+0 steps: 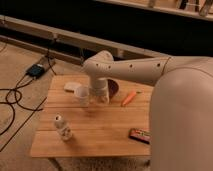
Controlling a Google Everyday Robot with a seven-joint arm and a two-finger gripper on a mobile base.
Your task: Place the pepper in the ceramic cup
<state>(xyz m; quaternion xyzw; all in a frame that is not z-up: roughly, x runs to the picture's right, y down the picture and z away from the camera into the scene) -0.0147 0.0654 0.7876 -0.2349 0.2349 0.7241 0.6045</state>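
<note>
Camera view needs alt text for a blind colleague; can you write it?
The robot's tool hangs low over a wooden table, between the ceramic cup and the pepper lying loose. A clear bottle and dark bar sit nearer.

Dim warm light, dark behind; pincer just beside ceramic cup.

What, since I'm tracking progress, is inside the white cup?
Nothing shows above the rim of the cup; its bottom is hidden. The pepper lies on the table; the gripper hangs beside the cup.
</note>
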